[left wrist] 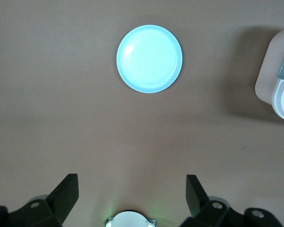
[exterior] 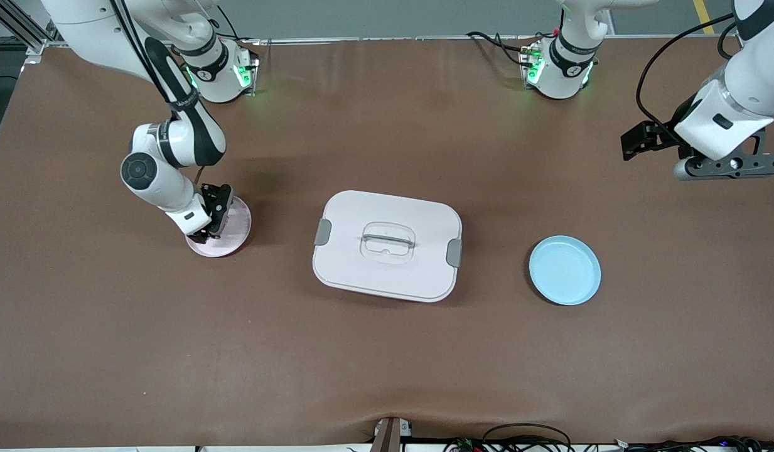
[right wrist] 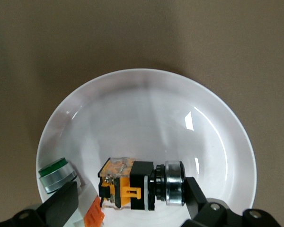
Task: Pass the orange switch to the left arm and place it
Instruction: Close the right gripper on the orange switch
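Step in hand: pickup. The right gripper is down over the pink plate toward the right arm's end of the table. In the right wrist view its fingers stand wide apart and straddle the orange switch without closing on it; nothing is held. The switch lies on its side in the plate, its metal collar toward one finger. A green-capped part rests on the plate rim beside it, and its orange end lies next to the switch body.

The left gripper hangs in the air at the left arm's end of the table and waits, jaws fully apart and empty. Seen from the front camera, the blue plate lies at about 7 o'clock from it.

The box sits between the two plates, at 3 o'clock from the pink plate.

Next move, as a judgement: close on the switch body alone, clear of the green-capped part, lift, and route the handover so neither arm touches the box.

Markings: no brand, label or writing is legible on any item.
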